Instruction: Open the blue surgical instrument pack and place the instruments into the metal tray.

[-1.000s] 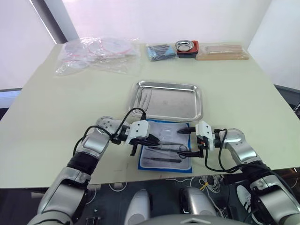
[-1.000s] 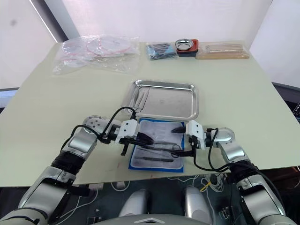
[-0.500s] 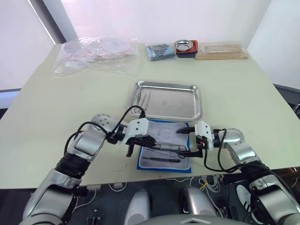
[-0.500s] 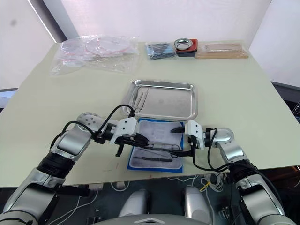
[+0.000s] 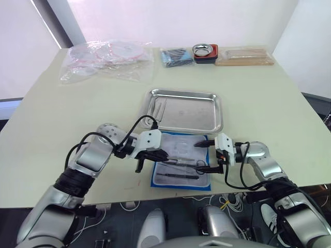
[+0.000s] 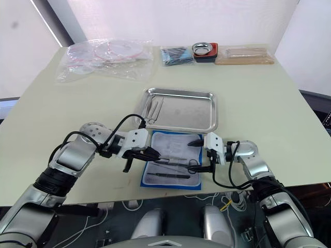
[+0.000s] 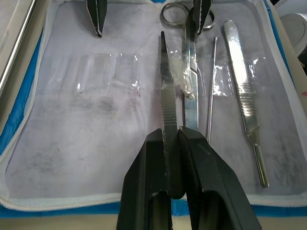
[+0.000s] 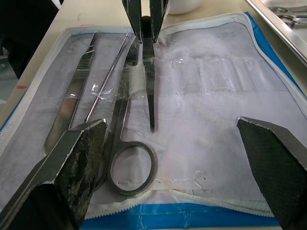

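The pack (image 5: 182, 161) lay open near the desk's (image 5: 62, 113) front edge, its whitish pocketed face up and its blue border showing, just in front of the tray (image 5: 186, 110). The tray sat near the middle of the desk and held a couple of slim silver tools (image 5: 159, 108) by its left rim. The left tool (image 7: 173, 143) was clenched on the ridged handle of a flat silver forceps (image 7: 166, 86), whose tip pointed across the pack toward the right tool. Just beside the forceps lay scissors (image 7: 188, 72) with a ring handle, partly under a clear plastic strap, then a thin probe (image 7: 212, 91) and a scalpel handle (image 7: 242, 96) nearer the pack's front edge. The right tool (image 5: 205, 156) hovered over the pack's right side with its fingers (image 8: 76, 167) spread wide apart, grasping nothing, one on each side of the scissors' ring. Along the desk's back edge sat clear plastic bags (image 5: 106, 59) at the left, a small dark-blue packet (image 5: 177, 56), a round metal bowl in a red holder (image 5: 206, 51), and a wooden block (image 5: 244, 56) toward the right.
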You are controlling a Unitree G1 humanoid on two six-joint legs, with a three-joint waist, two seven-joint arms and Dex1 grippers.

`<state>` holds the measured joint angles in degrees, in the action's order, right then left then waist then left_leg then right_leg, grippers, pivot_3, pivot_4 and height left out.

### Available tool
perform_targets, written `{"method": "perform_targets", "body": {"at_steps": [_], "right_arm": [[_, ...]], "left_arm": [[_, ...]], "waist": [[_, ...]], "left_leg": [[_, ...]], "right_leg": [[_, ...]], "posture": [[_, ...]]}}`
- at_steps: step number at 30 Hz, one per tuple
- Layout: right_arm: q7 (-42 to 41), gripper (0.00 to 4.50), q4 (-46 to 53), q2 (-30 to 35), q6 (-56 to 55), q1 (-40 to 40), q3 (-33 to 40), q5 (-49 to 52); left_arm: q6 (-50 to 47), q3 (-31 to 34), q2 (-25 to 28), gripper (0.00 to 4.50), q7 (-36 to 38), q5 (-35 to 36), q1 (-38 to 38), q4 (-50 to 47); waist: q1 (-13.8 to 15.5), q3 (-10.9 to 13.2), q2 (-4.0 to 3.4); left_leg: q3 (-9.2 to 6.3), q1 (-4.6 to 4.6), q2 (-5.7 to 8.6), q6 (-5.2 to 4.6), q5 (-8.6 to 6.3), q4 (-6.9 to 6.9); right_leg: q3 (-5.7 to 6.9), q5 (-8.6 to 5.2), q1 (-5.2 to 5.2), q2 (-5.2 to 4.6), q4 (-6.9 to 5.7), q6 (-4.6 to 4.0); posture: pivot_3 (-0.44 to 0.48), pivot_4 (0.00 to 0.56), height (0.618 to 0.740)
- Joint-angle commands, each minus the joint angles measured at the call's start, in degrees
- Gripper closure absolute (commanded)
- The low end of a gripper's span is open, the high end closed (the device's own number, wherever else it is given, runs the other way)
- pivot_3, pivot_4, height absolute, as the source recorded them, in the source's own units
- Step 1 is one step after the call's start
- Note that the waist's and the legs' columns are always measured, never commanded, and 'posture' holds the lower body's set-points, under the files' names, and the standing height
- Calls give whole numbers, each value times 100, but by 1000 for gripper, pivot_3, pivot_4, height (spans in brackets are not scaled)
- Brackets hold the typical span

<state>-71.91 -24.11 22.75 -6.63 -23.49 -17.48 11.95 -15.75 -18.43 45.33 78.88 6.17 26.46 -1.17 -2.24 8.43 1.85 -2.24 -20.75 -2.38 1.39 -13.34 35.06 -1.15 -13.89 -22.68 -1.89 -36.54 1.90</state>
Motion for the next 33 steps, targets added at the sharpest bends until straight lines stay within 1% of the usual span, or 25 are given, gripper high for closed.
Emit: {"method": "perform_targets", "body": {"at_steps": [1, 19, 33], "right_arm": [[220, 0, -858, 114, 374, 350, -330, -638], [192, 0, -946, 90, 336, 291, -345, -652], [213, 0, -935, 48, 331, 313, -359, -652]], "left_arm": [[82, 173, 144, 4446, 79, 112, -55, -169], [183, 593, 728, 4446, 215, 325, -192, -169], [183, 768, 1086, 4446, 412, 429, -246, -257]], "waist": [[1, 0, 0], [4, 5, -5], [1, 7, -5]], "left_leg": [[0, 0, 0, 0, 0, 0], [3, 1, 0, 0, 0, 1], [5, 3, 0, 0, 0, 4]], "right_leg": [[0, 0, 0, 0, 0, 0], [-4, 0, -4, -1, -6, 0], [-7, 0, -6, -1, -13, 0]], "posture": [[0, 150, 740], [0, 150, 740], [0, 150, 740]]}}
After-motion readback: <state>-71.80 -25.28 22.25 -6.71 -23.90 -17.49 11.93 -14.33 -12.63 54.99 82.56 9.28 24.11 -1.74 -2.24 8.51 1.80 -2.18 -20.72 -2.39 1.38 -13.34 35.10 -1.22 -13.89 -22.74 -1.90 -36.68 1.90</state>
